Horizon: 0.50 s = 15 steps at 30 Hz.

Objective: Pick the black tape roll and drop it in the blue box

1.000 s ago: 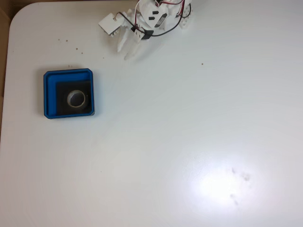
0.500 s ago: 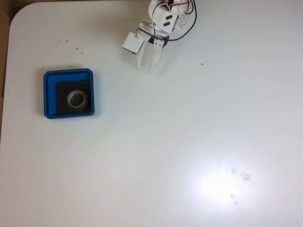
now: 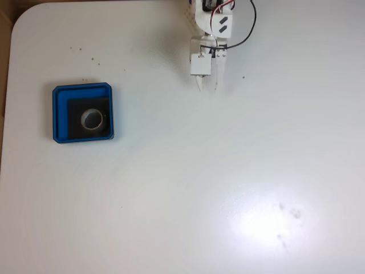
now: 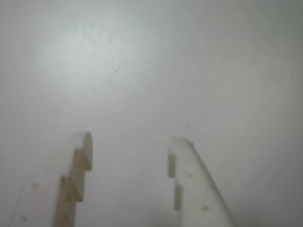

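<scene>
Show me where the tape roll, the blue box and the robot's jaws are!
black tape roll (image 3: 92, 119), fixed view, on its ring.
blue box (image 3: 59, 114), fixed view, on its left rim.
gripper (image 4: 130, 139), wrist view, midway between the fingertips; jaws apart, empty.

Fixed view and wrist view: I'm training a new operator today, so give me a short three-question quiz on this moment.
1. True or false: the tape roll lies inside the blue box.
2. The gripper is: A) holding the roll, B) empty with fingers apart, C) inside the box.
3. In the fixed view, which side of the gripper is the box on?

Key: 1 true. 2 B; the wrist view shows bare table between the fingers. 3 The left.
</scene>
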Available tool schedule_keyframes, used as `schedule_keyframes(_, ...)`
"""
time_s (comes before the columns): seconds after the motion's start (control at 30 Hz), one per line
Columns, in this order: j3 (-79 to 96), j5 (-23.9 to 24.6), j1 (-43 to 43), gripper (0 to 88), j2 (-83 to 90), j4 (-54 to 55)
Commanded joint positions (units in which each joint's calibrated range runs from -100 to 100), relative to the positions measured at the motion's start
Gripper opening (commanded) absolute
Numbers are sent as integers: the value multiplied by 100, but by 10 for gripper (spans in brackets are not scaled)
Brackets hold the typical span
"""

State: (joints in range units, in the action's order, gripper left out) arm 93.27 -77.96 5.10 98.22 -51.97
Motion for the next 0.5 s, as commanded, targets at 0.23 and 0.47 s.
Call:
schedule_keyframes(0.23,8,-5,-573,135,44,49)
schedule_keyframes(0.47,-10,-22,-573,48,44,65)
